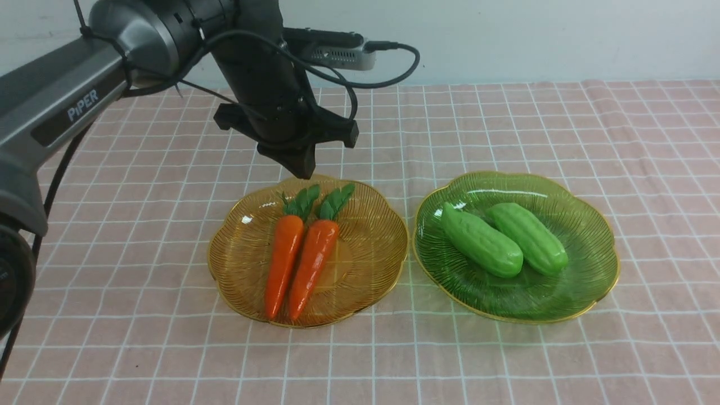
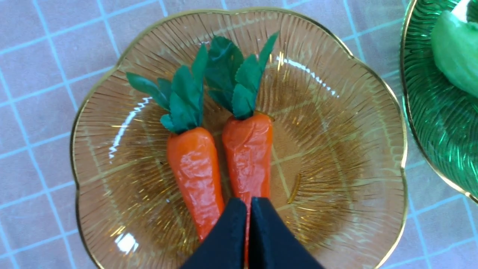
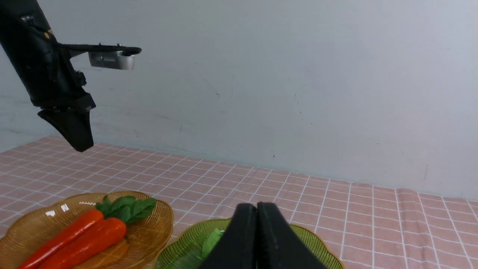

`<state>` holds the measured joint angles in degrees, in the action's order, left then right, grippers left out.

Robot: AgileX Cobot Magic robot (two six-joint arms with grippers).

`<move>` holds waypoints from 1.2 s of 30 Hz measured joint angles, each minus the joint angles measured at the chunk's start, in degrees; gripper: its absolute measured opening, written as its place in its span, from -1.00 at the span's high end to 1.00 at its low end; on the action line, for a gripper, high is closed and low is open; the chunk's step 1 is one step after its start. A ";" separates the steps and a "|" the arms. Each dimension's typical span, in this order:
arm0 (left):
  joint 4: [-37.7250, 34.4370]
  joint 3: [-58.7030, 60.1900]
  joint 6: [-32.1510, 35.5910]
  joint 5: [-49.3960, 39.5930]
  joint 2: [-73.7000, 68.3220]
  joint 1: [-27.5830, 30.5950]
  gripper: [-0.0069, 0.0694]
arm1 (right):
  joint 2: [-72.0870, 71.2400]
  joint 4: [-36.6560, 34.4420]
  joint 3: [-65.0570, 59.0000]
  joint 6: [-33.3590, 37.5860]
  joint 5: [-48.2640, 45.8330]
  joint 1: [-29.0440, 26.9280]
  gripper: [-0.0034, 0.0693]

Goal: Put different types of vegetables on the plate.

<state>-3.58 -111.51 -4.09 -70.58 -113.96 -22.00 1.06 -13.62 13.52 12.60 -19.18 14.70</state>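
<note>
looks like a robotics lab bench dressed as a dining table: pink checked tablecloth (image 1: pixel 534 129) against a bare pale wall (image 1: pixel 562 39), toy carrots (image 1: pixel 284 253) and toy gourds (image 1: pixel 481 242) on glass plates (image 1: pixel 382 247), cabled "piper" arm (image 1: pixel 62 107) with a wrist camera (image 1: pixel 337 53).

I am counting two glossy orange toy carrots with green leafy tops (image 1: pixel 284 264) (image 1: pixel 313 260), two stubby light-green toy gourds (image 1: pixel 481 242) (image 1: pixel 534 239), one ribbed amber glass plate (image 1: pixel 242 253), and one ribbed green glass plate (image 1: pixel 590 247).

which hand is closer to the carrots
Left. The left hand hangs shut above the carrots, near their leafy tops; the right hand is raised by the green plate, farther off.
</note>
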 joint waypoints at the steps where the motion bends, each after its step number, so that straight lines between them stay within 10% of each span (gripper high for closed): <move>1: 0.16 0.00 0.10 0.00 0.00 0.00 0.83 | -0.52 0.00 -0.84 0.00 0.08 0.00 0.93; 36: 4.87 6.89 1.58 -1.20 27.94 -0.06 0.83 | -1.60 6.99 -15.06 0.09 -2.77 -11.24 0.93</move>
<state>1.29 -104.62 -2.51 -71.79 -86.02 -22.06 -0.53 -6.63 -1.53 12.69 -21.95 3.46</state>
